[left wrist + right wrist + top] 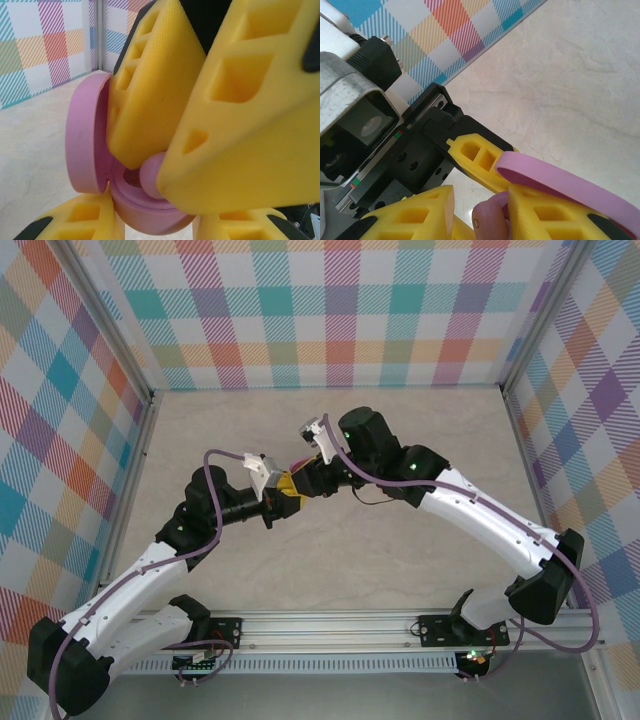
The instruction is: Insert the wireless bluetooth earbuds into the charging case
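The left gripper (pixel 155 227) is clamping the open purple charging case (pixel 85 145), while the right gripper (pixel 480 212) is poising a purple earbud (pixel 150 175) at its well (pixel 131 179); whether those jaws are pinching or letting go is unclear. Seating is underway, likely needing a gentle press.

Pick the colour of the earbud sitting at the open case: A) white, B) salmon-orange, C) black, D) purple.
D: the earbud at the mouth of the open case is purple, the same shade as the case.
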Robot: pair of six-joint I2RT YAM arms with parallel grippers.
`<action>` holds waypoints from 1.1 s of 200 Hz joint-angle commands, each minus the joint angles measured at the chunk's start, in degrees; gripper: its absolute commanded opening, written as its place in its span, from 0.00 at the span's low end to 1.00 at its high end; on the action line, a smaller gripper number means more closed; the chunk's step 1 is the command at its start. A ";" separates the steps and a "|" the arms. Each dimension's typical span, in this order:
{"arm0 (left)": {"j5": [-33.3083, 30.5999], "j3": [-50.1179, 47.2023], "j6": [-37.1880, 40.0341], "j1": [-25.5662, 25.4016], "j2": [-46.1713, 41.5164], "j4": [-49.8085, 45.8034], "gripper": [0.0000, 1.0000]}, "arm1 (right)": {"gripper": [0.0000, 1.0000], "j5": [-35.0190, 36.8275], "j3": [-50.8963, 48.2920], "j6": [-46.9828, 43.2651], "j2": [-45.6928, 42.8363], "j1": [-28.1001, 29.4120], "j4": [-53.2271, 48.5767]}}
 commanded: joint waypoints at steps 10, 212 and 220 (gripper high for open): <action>1.43 1.47 1.01 -0.27 -1.10 1.85 0.14 | 0.35 2.12 -0.19 -0.63 -1.88 -0.01 0.19; 5.53 2.61 2.03 -0.27 -0.85 1.59 0.14 | 0.37 -1.61 22.94 0.19 7.61 -9.51 -23.47; 5.84 2.68 1.88 -0.27 -0.98 1.77 0.14 | 0.37 -4.13 23.47 0.30 9.23 -9.50 -23.96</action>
